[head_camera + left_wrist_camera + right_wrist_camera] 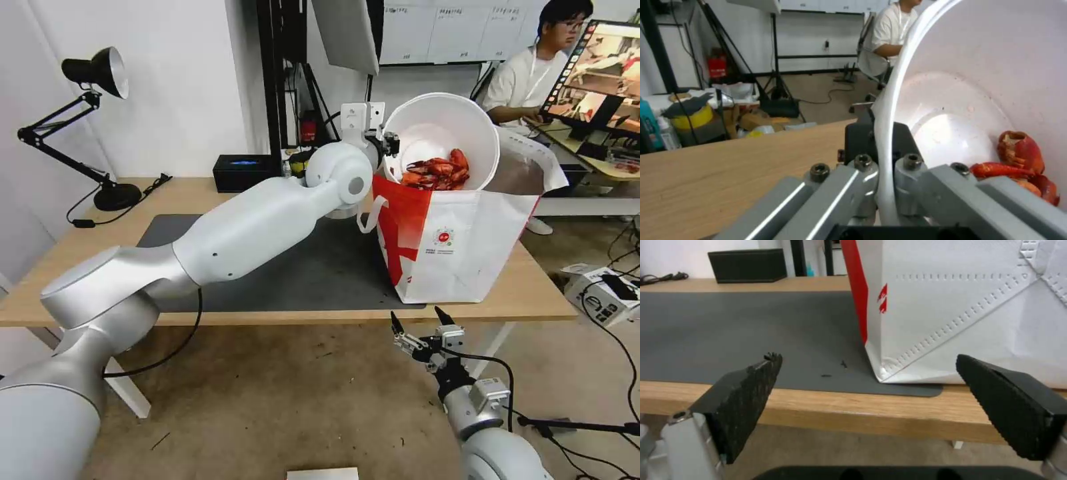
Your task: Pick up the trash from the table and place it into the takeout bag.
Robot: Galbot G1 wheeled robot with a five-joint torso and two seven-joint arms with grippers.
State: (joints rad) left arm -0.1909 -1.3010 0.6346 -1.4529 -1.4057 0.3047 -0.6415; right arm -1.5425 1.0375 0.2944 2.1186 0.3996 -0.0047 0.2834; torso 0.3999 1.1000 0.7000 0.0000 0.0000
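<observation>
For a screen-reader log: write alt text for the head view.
The left gripper holds a tilted white bowl of red shell scraps over the open takeout bag on the table. The right gripper hangs open below the table's front edge.

Room as seen from my head camera. A white wall (180, 80) stands behind the work area, crossed by a black upright frame (277, 73). A black articulated desk lamp (87, 127) stands at my far left, its cord trailing beside it. The floor (280, 400) is bare brownish concrete, scuffed, with black cables (620, 373) at my right. Beyond, a desk with a monitor (600, 67) stands below wall-mounted whiteboards (433, 30).
</observation>
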